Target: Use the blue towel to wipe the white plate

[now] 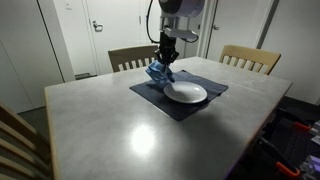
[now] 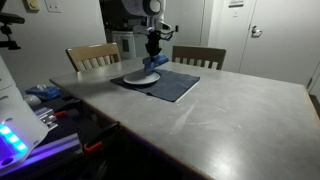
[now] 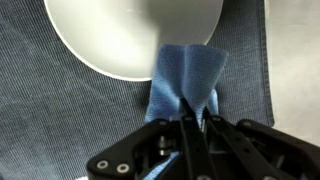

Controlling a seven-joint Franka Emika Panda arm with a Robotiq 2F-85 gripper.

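Wrist view: blue towel (image 3: 185,75) pinched in the gripper (image 3: 193,118), jaws pressed together on a bunched fold at lower centre of frame. Cloth spread as a narrow strip, long axis straight up the frame from the fingertips, free end overlapping the lower-right rim of the white plate (image 3: 130,30). Actual contact with the glaze versus hovering just above it: cannot tell. Plate centre up and left of the gripper, next move judged to carry the cloth away from the plate, to be let go soon. Only one arm on this rig, so no choice of nearer hand. In an exterior view, towel (image 1: 160,72) dangling at the left edge of the plate (image 1: 186,92), gripper vertical above it. Plate seated on a dark placemat (image 3: 60,110), itself flat on the grey table (image 1: 120,125), with bare tabletop around the mat. Two wooden chairs (image 1: 130,58) beyond the far edge, apart from the arm. Possible risk: glossy plate sliding on the mat under a sideways push.
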